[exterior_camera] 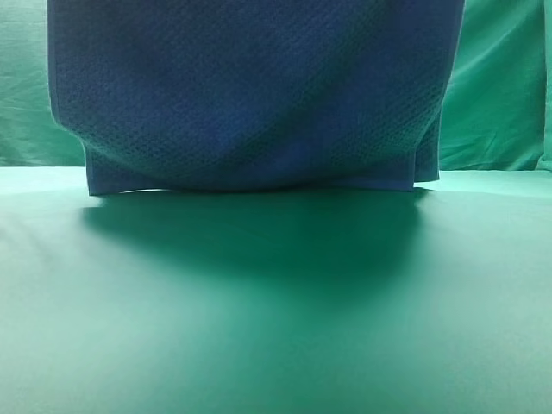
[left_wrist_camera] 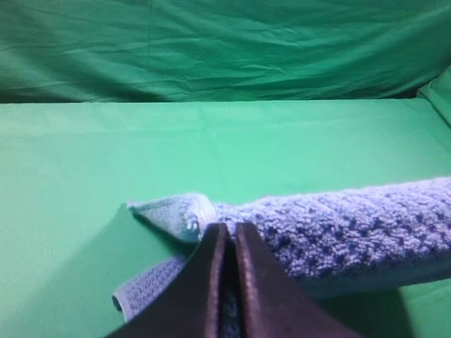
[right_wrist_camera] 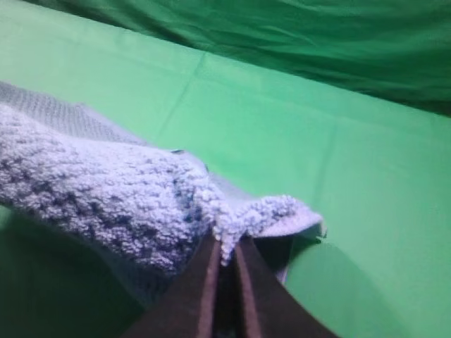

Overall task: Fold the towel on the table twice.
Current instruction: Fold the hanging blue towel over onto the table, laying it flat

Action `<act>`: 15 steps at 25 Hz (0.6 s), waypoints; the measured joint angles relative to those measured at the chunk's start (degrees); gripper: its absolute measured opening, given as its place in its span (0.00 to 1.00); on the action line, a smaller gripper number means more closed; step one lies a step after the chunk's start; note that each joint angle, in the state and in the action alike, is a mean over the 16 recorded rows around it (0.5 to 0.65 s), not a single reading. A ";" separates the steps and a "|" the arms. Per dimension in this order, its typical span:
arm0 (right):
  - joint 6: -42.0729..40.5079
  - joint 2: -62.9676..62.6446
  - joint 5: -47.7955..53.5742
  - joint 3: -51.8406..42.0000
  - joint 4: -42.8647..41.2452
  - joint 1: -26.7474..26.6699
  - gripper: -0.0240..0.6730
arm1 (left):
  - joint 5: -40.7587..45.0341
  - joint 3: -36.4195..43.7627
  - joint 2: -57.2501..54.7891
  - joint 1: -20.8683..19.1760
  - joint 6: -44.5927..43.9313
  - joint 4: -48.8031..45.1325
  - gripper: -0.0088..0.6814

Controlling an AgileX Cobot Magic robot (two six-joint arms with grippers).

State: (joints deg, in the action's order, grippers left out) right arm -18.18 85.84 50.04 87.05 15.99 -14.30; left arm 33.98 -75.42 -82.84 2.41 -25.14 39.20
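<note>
The blue-grey waffle-weave towel [exterior_camera: 250, 95] hangs doubled in front of the exterior high camera, with its lower hem just above or brushing the green table [exterior_camera: 276, 328]. Neither gripper shows in that view. In the left wrist view my left gripper [left_wrist_camera: 227, 236] is shut on a bunched corner of the towel [left_wrist_camera: 338, 232], which stretches away to the right above the table [left_wrist_camera: 211, 141]. In the right wrist view my right gripper [right_wrist_camera: 225, 246] is shut on the other corner of the towel [right_wrist_camera: 91, 190], which runs off to the left.
A wrinkled green backdrop cloth [exterior_camera: 500, 95] hangs behind the table and also shows in the wrist views as backdrop [left_wrist_camera: 211, 49] and backdrop [right_wrist_camera: 317, 35]. The towel casts a dark shadow [exterior_camera: 259, 233] on the table beneath it.
</note>
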 joint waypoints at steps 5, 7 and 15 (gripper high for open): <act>0.12 -5.74 -1.31 -9.26 1.65 -0.03 0.03 | -0.65 8.21 5.78 0.07 -0.11 1.09 0.01; 0.13 -7.99 -2.01 -13.12 2.51 -0.04 0.03 | -0.82 11.39 7.96 0.09 -0.14 1.54 0.01; -0.14 -15.18 -4.20 -27.33 6.22 -0.08 0.03 | -1.26 23.87 16.23 0.24 -0.68 4.10 0.01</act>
State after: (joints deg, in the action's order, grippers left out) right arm -18.33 70.66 45.84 59.72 22.22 -14.37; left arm 32.72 -51.55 -66.61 2.65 -25.82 43.30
